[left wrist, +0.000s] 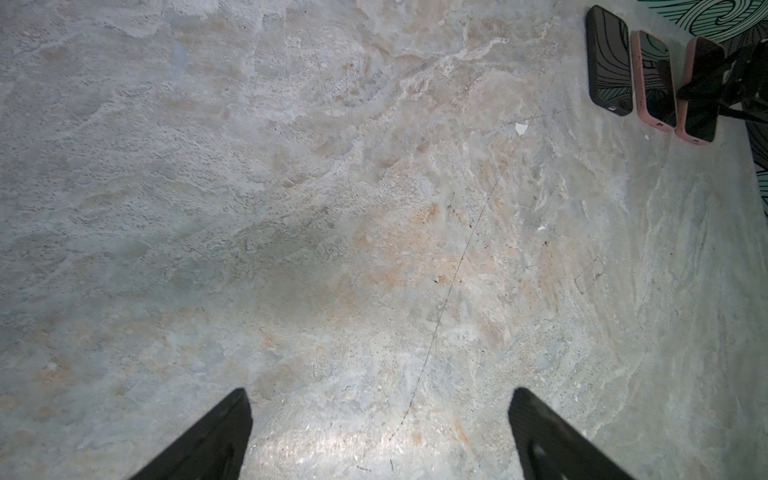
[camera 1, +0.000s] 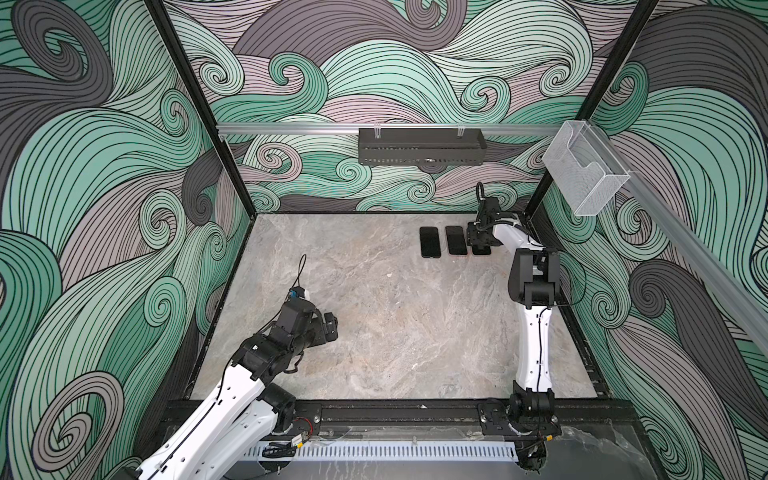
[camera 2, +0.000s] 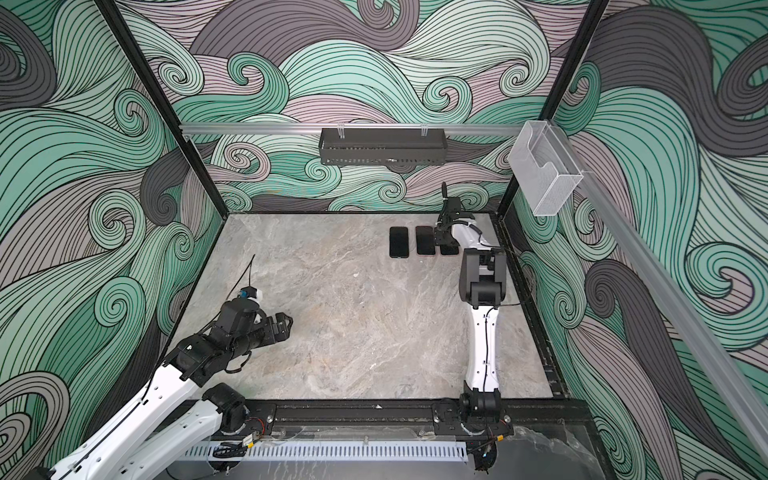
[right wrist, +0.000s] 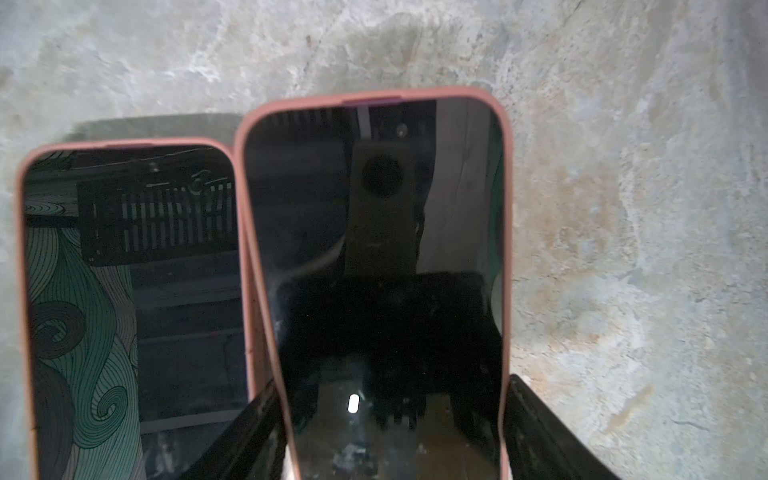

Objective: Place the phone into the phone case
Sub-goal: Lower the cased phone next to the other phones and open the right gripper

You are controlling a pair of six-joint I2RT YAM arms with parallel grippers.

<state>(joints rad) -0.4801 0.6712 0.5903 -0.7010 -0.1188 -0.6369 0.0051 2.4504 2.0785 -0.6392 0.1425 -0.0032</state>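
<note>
Clamping the pink case [right wrist: 507, 249] by both long edges, the fingers [right wrist: 540, 428] of the right gripper [right wrist: 390, 390] hold the phone [right wrist: 374, 311] seated in it, far-right on the table [camera 1: 374, 332], beside another cased phone [right wrist: 124, 311]. Left gripper [left wrist: 379, 392] spread wide, near-left.

**Left arm idle with fingers wide, right arm stretched far and gripping**

Your left arm [camera 1: 232, 390] comes in low from the near left corner. Its elbow is bent and its wrist is angled downward. The left gripper [camera 1: 332, 326] points toward the middle of the workspace, and its fingers [left wrist: 224, 436] are spread wide with nothing between them.

Your right arm [camera 1: 534, 345] rises nearly upright from its base at the near right. It folds at the elbow and reaches away toward the far right corner, where the wrist tips the right gripper [right wrist: 392, 384] steeply downward. Its fingers [right wrist: 540, 428] are partway closed, one against each long side of the phone [right wrist: 374, 249].
</note>
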